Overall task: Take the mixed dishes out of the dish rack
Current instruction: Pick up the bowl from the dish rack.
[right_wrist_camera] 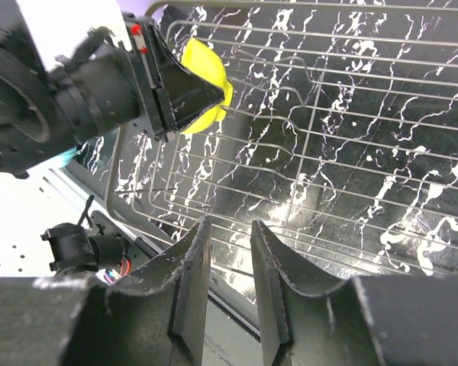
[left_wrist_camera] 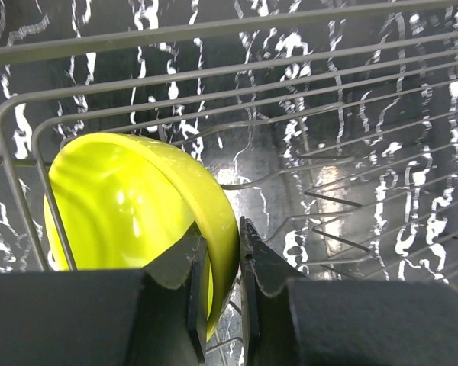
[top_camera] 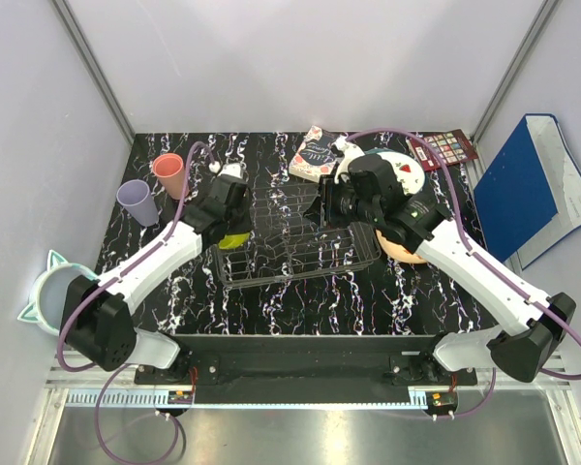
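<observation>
here we are at the left end of the dish rack [top_camera: 300, 257], where the yellow-green bowl [left_wrist_camera: 122, 206] stands on edge, tucked into the corner wires. our left pincer [left_wrist_camera: 221, 255] is clamped on its rim, one finger inside the bowl and the other on the outer wall. our right pincer [right_wrist_camera: 229, 236] hangs over the rack's middle with its fingers a little apart and nothing between them.

now, how will this bowl handle? we judge it stiff and light, with a glossy skin that shines under the lamp, so likely slippery. a pinch on a thin rim gives little surface, and the bowl could swivel or slide out once it hangs free. the rim is the only part the wires leave open, so that is the place to take it, fingers well down the wall. we would lift it straight up, clear of the wires, before carrying it to the tabletop [top_camera: 368, 305].
</observation>
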Tool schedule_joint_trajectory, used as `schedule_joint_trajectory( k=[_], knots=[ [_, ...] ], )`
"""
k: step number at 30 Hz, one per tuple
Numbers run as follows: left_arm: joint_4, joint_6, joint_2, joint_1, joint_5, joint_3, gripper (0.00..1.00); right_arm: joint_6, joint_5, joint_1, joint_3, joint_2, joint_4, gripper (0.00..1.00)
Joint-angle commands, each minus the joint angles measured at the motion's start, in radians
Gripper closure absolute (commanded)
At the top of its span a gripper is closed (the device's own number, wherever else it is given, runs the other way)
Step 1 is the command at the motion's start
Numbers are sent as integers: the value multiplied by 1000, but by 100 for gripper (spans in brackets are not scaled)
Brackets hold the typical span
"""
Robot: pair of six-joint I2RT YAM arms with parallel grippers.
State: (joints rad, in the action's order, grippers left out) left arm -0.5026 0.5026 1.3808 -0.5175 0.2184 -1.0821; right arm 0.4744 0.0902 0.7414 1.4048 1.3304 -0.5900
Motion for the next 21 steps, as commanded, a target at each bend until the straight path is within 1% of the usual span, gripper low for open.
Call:
schedule_joint_trajectory(
  k=[1, 8, 9, 14, 15, 20, 21],
  knots=[
    [154, -10, -23, 2, -7, 66, 100, -19, -27, -4, -17, -25, 9, 64],
    [298, 30, -32, 20, -94, 194, 100, -23, -21, -4, -35, -13, 10, 64],
    [332, 34, -35, 23, -125, 208, 100, -23, -21, -4, -39, -13, 10, 65],
    [403, 53, -69, 68, -212, 281, 100, -20, -15, -4, -59, -7, 15, 65],
    [421, 51, -75, 76, -258, 290, 100, -22, -12, -4, -61, -5, 18, 65],
    [464, 25, -117, 126, -401, 338, 100, -20, -10, -4, -73, 4, 27, 65],
    [472, 19, -120, 134, -457, 340, 100, -20, -7, -4, -73, 6, 30, 65]
  ],
)
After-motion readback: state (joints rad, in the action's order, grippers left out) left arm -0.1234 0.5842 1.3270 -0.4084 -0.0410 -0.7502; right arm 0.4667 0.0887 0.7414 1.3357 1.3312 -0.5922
